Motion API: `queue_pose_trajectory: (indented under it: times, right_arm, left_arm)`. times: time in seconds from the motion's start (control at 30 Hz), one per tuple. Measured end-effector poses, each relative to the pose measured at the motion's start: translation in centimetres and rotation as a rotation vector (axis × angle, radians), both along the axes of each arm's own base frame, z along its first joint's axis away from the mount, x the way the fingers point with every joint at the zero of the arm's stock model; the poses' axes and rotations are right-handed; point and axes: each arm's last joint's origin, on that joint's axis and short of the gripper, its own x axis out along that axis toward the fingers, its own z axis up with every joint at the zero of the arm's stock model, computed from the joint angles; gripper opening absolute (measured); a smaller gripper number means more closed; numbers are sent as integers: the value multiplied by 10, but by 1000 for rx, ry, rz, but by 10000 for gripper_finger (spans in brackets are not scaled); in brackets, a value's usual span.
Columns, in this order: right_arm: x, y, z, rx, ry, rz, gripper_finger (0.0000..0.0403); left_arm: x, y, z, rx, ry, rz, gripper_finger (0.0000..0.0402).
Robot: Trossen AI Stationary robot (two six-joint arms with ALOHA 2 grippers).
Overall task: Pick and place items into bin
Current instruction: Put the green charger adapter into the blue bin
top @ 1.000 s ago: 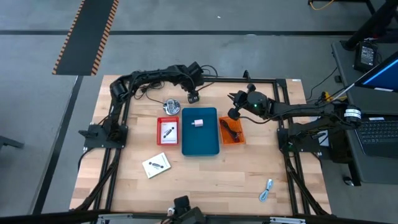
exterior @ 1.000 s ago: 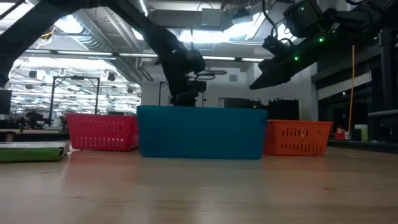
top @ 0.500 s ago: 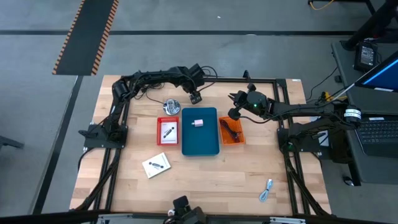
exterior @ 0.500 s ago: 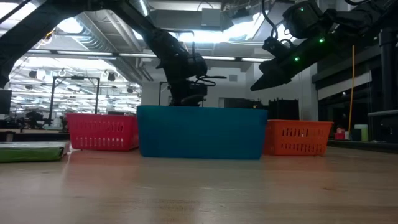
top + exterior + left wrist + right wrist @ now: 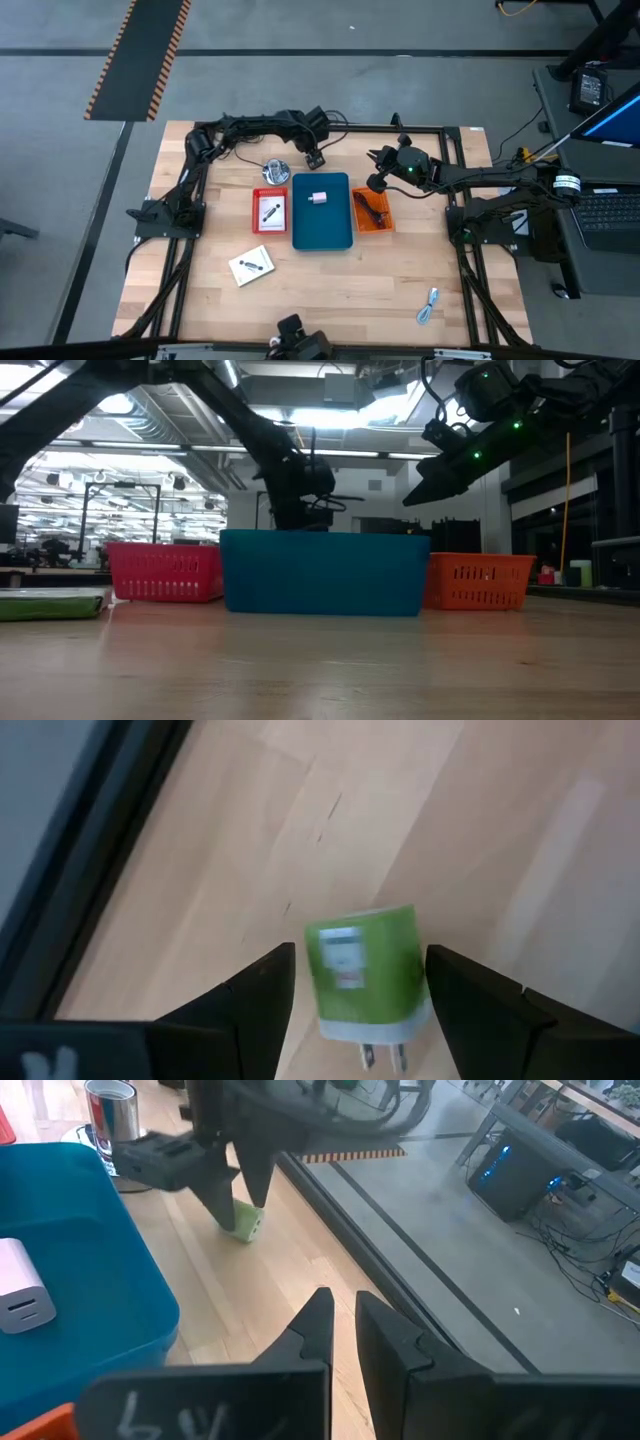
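Observation:
The small green plug block [image 5: 365,970] lies on the wood near the table's far edge, its prongs toward the camera; the right wrist view also shows the green plug [image 5: 243,1220]. My left gripper [image 5: 360,955] is open and points down, one finger on either side of the plug; I cannot tell whether they touch it. From above, the left gripper [image 5: 315,158] is just beyond the blue bin [image 5: 322,228], which holds a pale block [image 5: 318,198]. My right gripper [image 5: 373,185] is shut and hovers just beyond the orange bin [image 5: 372,215].
The red bin [image 5: 269,211] holds a white card with a black part. Another white card [image 5: 251,265] lies nearer on the wood. A blue-white cable [image 5: 428,306] lies near the right near corner. A shiny silver round object [image 5: 276,171] stands left of the left gripper.
My left gripper has come down slightly over the green plug. My right arm has kept still.

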Motion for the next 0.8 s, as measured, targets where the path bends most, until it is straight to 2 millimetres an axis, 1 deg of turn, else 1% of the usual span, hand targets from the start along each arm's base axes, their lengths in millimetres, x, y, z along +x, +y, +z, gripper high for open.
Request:
queue_pose_trajectory:
  times: [0.1, 0.4, 0.5, 0.7, 0.8]
  right_arm:
    - [0, 0, 0, 0, 0, 0, 28]
    - [0, 0, 0, 0, 0, 1, 28]
    - [0, 0, 0, 0, 0, 0, 28]
    - [0, 0, 0, 0, 0, 1, 28]
    - [0, 0, 0, 0, 0, 1, 28]
  left_arm:
    - [0, 2, -4, 27, 24, 14, 219]
    - [0, 3, -5, 50, 40, -1, 215]
    - [0, 3, -5, 50, 40, -2, 199]
    - [0, 3, -5, 48, 38, 5, 138]
    - [0, 3, -5, 50, 39, -1, 135]
